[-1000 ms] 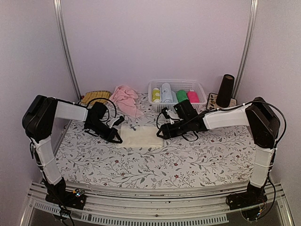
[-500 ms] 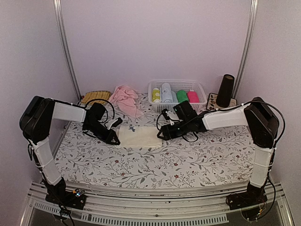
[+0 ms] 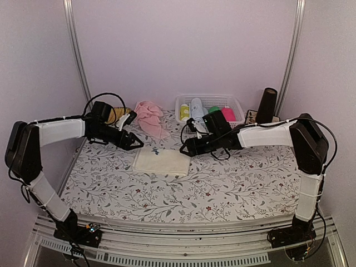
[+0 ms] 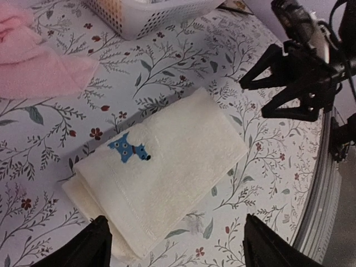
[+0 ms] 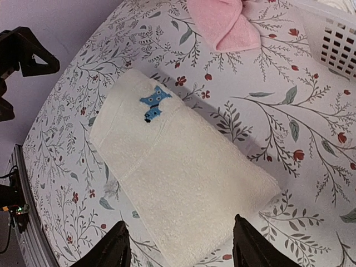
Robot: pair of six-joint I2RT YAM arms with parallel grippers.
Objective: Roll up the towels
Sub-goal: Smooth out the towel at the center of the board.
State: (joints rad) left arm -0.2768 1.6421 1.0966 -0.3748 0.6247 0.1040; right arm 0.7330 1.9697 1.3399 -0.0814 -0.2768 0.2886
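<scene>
The left gripper (image 3: 135,143), jaws spread wide, hangs over the far-left corner of the cream towel (image 3: 161,162). This towel lies folded flat mid-table between both grippers, neither one holding it. The pink towel (image 3: 149,117) lies crumpled farther back. The right gripper (image 3: 184,150), jaws likewise spread, hangs by the cream towel's far-right corner. At the back, just right of centre, the white basket (image 3: 238,110) holds four rolls: yellow-green roll (image 3: 184,113), light blue roll (image 3: 197,108), green roll (image 3: 214,112), magenta roll (image 3: 228,114).

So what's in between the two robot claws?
The cream towel lies between the left gripper and the right gripper, both open; the top view shows it.
</scene>
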